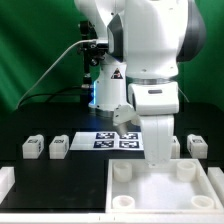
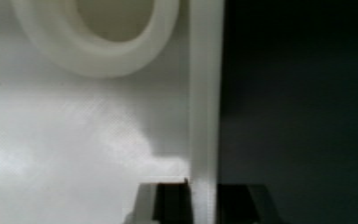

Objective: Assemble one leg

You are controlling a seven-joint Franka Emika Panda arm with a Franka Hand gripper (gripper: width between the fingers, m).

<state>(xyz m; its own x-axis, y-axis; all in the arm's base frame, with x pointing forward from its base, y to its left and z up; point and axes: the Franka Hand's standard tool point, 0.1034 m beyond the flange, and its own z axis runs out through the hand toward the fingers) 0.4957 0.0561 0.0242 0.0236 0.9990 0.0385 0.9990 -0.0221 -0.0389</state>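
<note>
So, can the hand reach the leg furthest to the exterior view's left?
Probably yes: that leg stands uncovered with nothing above; the hand sits low at the panel and would lift first.

Just to the exterior view's left of the marker board [image 1: 115, 140], level with it: near leg [image 1: 59, 147], then outer leg [image 1: 33, 148] beside that. To the board's right in that view, past the arm [image 1: 158, 125]: right leg [image 1: 197, 146]. In front of the board, shifted toward the same side: panel [image 1: 160, 195], round sockets [image 1: 122, 172] at its corners. Between board and right leg: arm, upright over the panel's rear part.
</note>
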